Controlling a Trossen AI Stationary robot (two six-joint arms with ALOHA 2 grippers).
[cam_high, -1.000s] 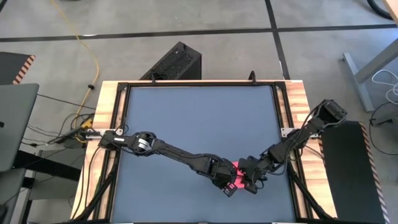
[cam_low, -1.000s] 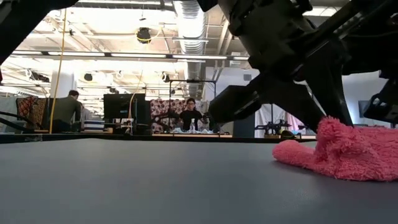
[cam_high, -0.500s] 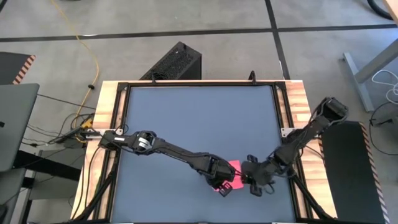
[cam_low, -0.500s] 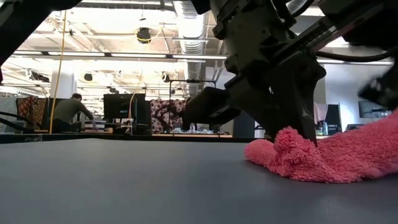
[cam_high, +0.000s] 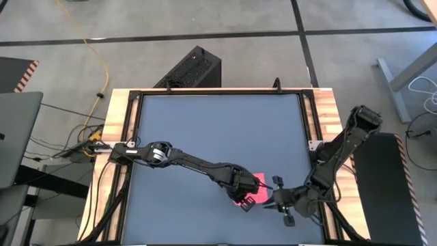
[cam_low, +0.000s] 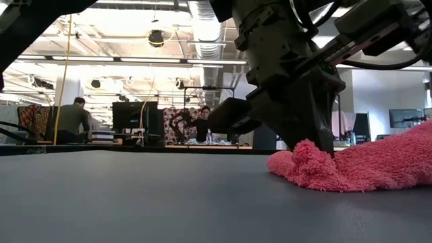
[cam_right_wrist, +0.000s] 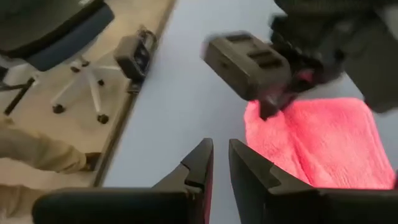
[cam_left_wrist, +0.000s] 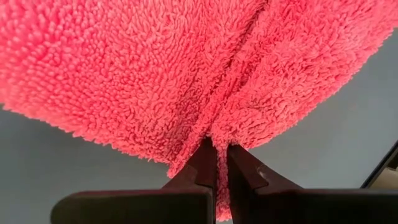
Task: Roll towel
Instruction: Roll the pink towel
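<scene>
Pinching towel (cam_left_wrist: 186, 74) edge, left claw (cam_left_wrist: 216, 163)

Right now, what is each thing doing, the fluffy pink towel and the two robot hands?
towel: lying on the table, folded over with a crease, not rolled.
left end effector: shut on the towel, pinching its edge at the crease.
right end effector: off the towel, holding nothing, fingers a narrow gap apart.
table: dark grey, with the towel near its right front corner.

office chair (cam_right_wrist: 59, 34), yellow cable (cam_high: 104, 65), perhaps laptop (cam_high: 17, 137)
</scene>
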